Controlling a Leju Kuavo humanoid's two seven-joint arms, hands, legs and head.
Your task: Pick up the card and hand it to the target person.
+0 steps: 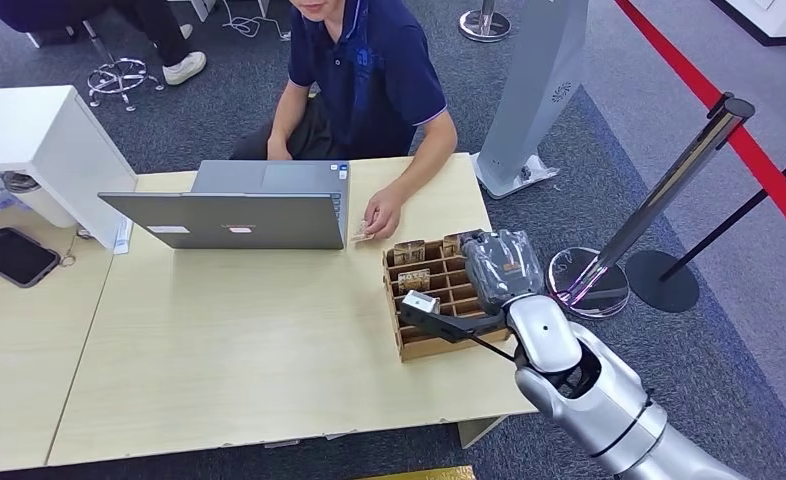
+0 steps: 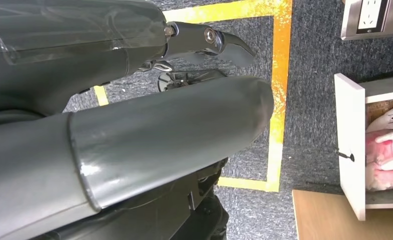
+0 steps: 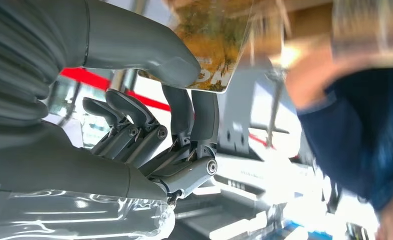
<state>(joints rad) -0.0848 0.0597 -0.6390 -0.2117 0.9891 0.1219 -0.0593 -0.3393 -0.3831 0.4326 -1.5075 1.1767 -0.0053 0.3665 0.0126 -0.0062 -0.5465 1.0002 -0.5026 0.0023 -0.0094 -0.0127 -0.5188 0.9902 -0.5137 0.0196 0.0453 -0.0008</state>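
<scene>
R hand (image 3: 184, 125) pinching card (image 3: 214, 45) btwn thumb & fingers, over wooden divider box (image 1: 431, 300) on counter (image 1: 249, 350), L hand (image 2: 134, 130) state unclear

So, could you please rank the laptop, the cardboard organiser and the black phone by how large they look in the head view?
Largest to smallest:
1. laptop
2. cardboard organiser, partly covered by the right hand, so its full extent is unsure
3. black phone

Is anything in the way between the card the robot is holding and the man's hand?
Nothing visible blocks it. The right hand pinches the card above the cardboard organizer; the person's hand rests on the table just beyond, beside the laptop.
</scene>
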